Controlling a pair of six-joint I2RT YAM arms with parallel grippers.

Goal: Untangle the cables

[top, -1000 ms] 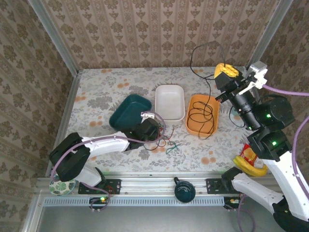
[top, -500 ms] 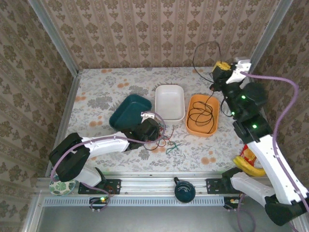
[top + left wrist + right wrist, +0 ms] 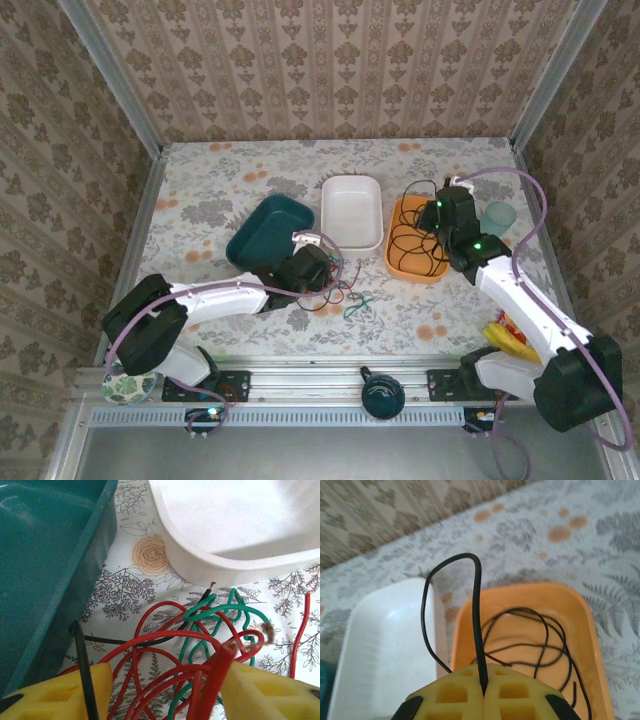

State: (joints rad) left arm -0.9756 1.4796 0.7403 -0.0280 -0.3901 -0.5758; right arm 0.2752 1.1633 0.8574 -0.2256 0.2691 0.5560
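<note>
On the tabletop (image 3: pixel 220 180), just in front of the dark green tray (image 3: pixel 262 228) and the white tray (image 3: pixel 352 205), the left end effector (image 3: pixel 165 690) is released, with its yellow fingers (image 3: pixel 75 692) apart on both sides of a bunch of red and green cables (image 3: pixel 200 630). More to the right, the right end effector (image 3: pixel 484 692) is clenched on a black cable (image 3: pixel 477 610) above the orange tray (image 3: pixel 580 610), and black loops lie inside this tray.

Both arms reach toward mid-frame.
Left gripper (image 3: pixel 318 273), lower centre, holds its yellow fingers (image 3: pixel 60 692) apart; right gripper (image 3: pixel 432 215), right of centre, is pinched tight on a black cable (image 3: pixel 477 625).
</note>
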